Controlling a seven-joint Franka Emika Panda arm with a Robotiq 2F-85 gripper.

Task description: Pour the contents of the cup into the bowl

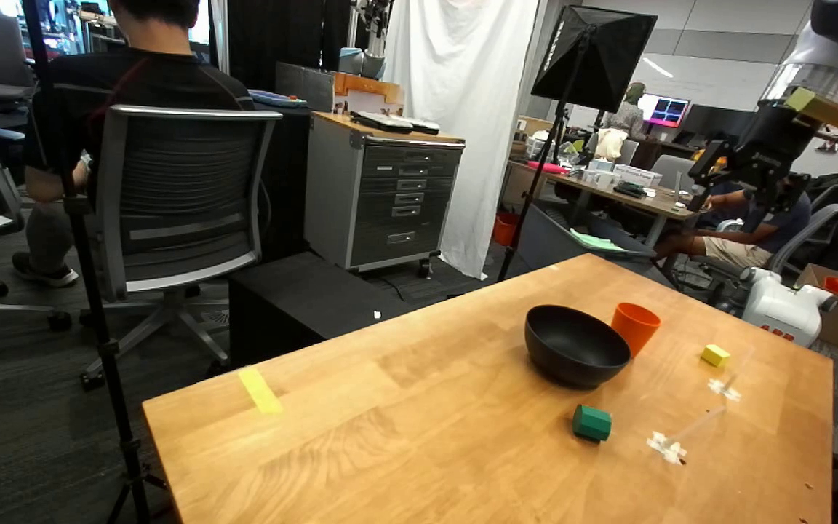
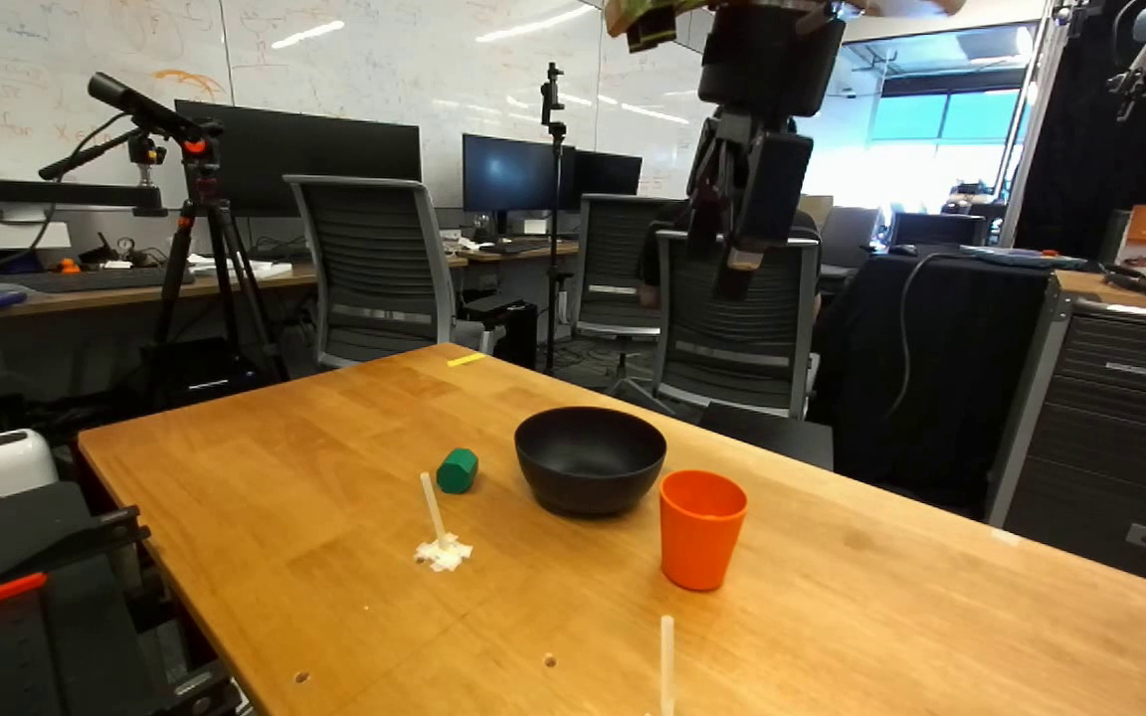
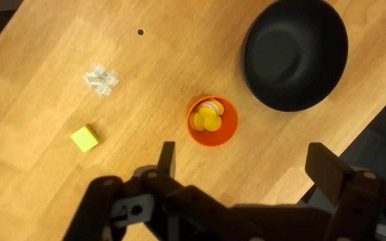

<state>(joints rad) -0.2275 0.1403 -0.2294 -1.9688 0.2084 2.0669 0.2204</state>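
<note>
Claw (image 3: 242, 152) nearest the lens in the wrist view: fingers spread wide, nothing between them. Orange cup (image 2: 700, 542) stands upright on the table (image 3: 139, 67), just beside the black bowl (image 3: 295, 57) but apart from it, and holds a small heap of flat, smooth discs (image 3: 208, 114), yellow and pale. Cup judged light and fairly stiff, probably thin plastic, hardly fragile; wall smooth, so a slip is possible, though the taper, wider at the rim, should check a drop. Suggested hold: opposite sides of the wall, a little below the rim, moderate squeeze. Discs likely to slide out in a loose clump once tipped. Bowl round, curved, dull black outside, inside bare. Table of pale grained wood. Also present: yellow block (image 3: 84, 138), sharp-edged; green block (image 2: 457, 470), faceted; white tape (image 3: 101, 80), crumpled.
</note>
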